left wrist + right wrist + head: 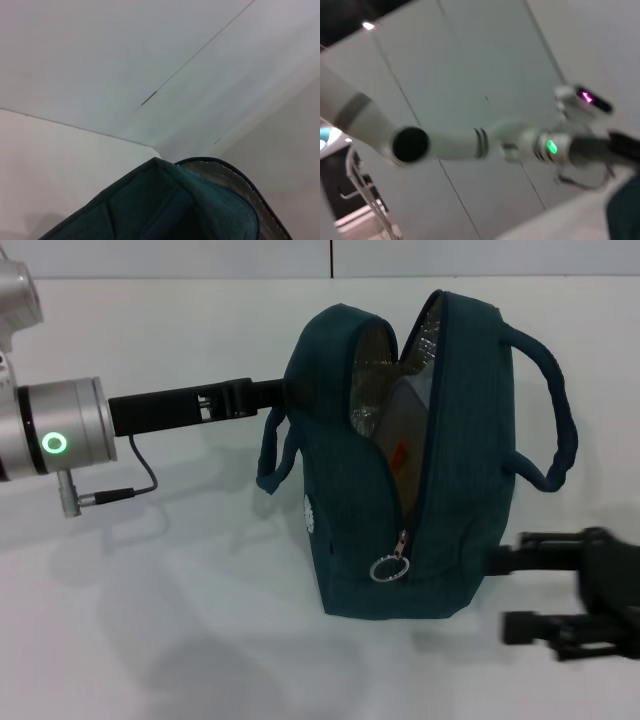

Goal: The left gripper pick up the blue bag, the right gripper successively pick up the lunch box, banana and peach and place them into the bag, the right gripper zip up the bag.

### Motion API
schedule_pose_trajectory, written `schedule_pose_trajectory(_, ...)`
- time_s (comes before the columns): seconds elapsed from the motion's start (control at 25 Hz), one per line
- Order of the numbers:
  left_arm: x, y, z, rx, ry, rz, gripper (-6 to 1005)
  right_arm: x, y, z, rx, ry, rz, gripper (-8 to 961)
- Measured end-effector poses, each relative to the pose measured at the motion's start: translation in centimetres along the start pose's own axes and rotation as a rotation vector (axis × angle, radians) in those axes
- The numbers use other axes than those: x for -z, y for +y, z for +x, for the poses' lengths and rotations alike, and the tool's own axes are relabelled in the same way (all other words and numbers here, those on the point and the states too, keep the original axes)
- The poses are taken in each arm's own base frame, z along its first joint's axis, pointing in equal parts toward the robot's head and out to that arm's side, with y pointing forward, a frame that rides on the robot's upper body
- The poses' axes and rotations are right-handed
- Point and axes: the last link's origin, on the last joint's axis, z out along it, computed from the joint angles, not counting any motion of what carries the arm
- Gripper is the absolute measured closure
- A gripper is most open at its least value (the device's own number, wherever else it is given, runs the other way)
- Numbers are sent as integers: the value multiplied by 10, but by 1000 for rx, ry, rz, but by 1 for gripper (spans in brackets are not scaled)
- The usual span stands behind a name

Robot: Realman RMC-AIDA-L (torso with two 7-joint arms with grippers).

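Observation:
The blue bag (440, 480) stands upright on the white table, its top zip open and silver lining showing. Inside it, a grey lunch box (405, 425) with an orange spot leans against the lining. Banana and peach are out of view. My left gripper (278, 390) reaches in from the left and is shut on the bag's left rim; the same rim (165, 200) shows along the bottom of the left wrist view. My right gripper (505, 590) hovers low at the bag's right side, open and holding nothing. The zip pull ring (388, 567) hangs low on the bag's front.
The bag's two carry handles (545, 410) stick out to either side. A cable (140, 475) loops under my left wrist. In the right wrist view the left arm (520, 142) crosses in front of a grey wall, with a corner of the bag (626, 215) showing.

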Motion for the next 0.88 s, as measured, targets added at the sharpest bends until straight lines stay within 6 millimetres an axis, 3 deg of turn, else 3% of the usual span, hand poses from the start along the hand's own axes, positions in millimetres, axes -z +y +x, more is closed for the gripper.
schedule_pose_trajectory(0.16, 0, 0, -1, 4, 1, 0, 934, -18, -22, 7, -56, 64, 46, 244)
schedule_pose_trajectory(0.36, 0, -1, -3, 9, 1, 0, 934, -39, -34, 7, -61, 122, 45, 245)
schedule_pose_trajectory(0.88, 0, -2, -7, 16, 1, -3, 934, -57, -55, 3, -66, 124, 123, 254)
